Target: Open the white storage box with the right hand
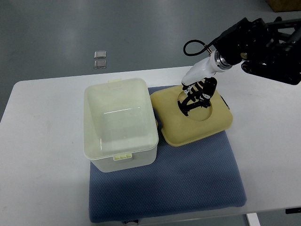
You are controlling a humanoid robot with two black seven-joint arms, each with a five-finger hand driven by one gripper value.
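The white storage box (pixel 120 125) stands open on the left part of a blue mat (pixel 188 183), its inside empty. Its cream lid (pixel 190 117) is held up just to the right of the box, touching the box's side. My right hand (pixel 196 97) comes in from the upper right and reaches into the lid's round recess, its black fingers (pixel 187 104) closed, pointing down onto the lid's top. I see the lid held in it. The left arm is out of the picture.
The white table (pixel 42 155) carries the mat, with bare surface left of the box and right of the mat. Two small clear squares (pixel 99 59) lie on the grey floor beyond the table's far edge.
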